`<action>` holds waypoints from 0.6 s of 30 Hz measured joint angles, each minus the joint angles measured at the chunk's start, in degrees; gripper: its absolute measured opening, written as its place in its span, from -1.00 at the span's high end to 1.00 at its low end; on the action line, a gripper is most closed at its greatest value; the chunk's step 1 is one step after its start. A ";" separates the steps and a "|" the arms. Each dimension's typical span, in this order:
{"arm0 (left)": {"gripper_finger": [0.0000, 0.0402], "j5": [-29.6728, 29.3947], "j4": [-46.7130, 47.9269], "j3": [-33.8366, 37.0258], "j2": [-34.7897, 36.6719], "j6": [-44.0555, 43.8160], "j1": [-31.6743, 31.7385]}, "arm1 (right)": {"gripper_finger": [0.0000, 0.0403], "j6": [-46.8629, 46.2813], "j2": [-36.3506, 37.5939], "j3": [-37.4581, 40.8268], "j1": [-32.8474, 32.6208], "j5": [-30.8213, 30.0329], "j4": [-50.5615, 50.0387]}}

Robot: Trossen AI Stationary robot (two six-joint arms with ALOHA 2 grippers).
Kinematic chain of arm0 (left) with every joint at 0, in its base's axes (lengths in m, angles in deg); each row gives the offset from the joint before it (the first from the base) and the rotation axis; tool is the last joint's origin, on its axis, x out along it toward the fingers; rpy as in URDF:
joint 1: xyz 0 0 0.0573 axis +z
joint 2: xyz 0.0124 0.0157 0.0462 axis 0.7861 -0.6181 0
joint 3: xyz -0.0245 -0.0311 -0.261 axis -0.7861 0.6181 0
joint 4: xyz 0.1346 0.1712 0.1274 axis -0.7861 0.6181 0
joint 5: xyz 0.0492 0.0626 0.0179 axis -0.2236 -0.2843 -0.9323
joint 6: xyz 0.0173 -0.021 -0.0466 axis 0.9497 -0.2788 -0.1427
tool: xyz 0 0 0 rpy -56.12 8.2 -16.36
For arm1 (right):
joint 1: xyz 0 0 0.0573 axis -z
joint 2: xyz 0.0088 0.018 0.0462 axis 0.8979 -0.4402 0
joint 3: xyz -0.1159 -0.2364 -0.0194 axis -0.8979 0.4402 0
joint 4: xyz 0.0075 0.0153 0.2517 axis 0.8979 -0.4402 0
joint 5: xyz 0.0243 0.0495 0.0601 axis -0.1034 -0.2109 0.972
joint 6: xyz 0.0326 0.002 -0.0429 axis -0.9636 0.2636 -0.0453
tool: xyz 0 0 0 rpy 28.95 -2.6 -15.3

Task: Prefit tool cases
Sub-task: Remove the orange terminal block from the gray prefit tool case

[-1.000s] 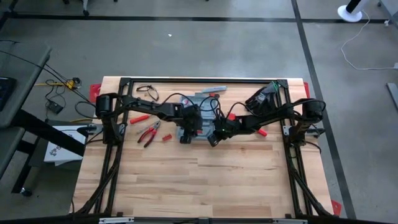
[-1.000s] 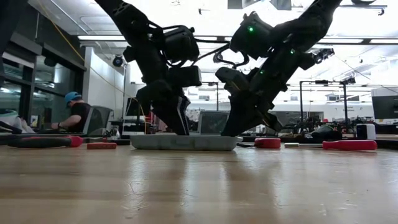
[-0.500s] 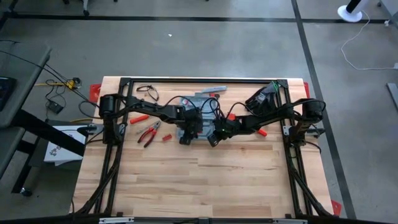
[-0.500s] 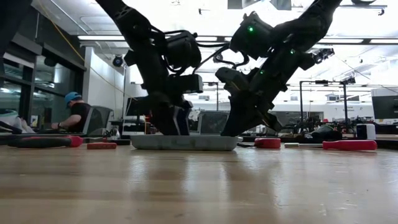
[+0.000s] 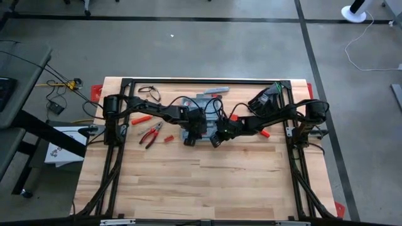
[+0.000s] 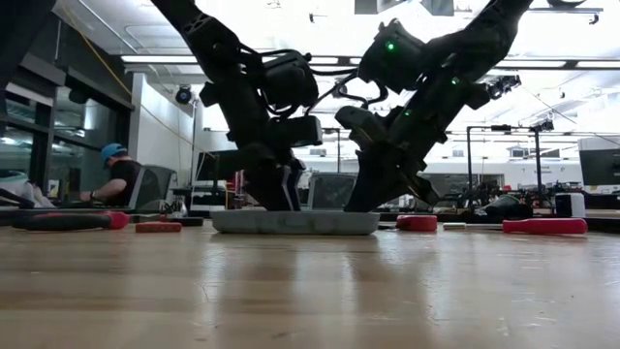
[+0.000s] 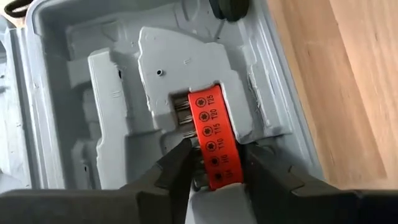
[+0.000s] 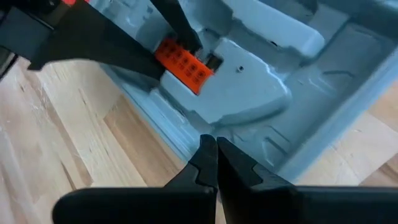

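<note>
Open tool case [image 5: 200, 119] lies flat on the worktop [image 5: 201, 182], upper centre of the high view, both arms converging over it. Left end effector [image 7: 214, 163] sits directly above the case's moulded tray; its fingers [image 7: 177, 168] stand partly apart and bracket an orange bit holder [image 7: 212, 140], which sits in its recess in the central raised block. In the left wrist view the holder's long axis runs from bottom centre up toward the middle of the frame, roughly in line with the end effector's reach, one finger to each long side. Contact looks likely, but a firm grip is not certain. Right end effector [image 8: 212, 155], fingers pressed together and holding nothing, hangs at the case's near rim in the lower centre of its own wrist view, the orange strip further in, upper left. Left arm is clearly the nearer to the holder; judged step: seating or adjusting that strip in its slot. Red-handled pliers [image 5: 149, 135] lie left of the case, well apart.
</note>
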 joint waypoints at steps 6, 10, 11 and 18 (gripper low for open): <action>0.54 -5.95 -2.23 0.20 0.49 -1.68 -1.02 | 1.00 -0.10 0.02 0.00 -0.02 -0.17 -0.06; 0.76 -11.07 -2.56 0.66 2.61 -0.95 -1.71 | 1.00 -0.12 -0.15 -0.03 0.02 -1.70 -0.25; 0.82 -12.06 -2.62 0.70 3.20 -0.94 -1.92 | 1.00 -0.24 -0.39 -0.10 0.02 -1.75 -0.15; 0.98 -15.63 -4.17 0.97 5.29 -0.42 -3.15 | 1.00 -1.46 -2.85 -0.30 -0.04 -1.49 0.87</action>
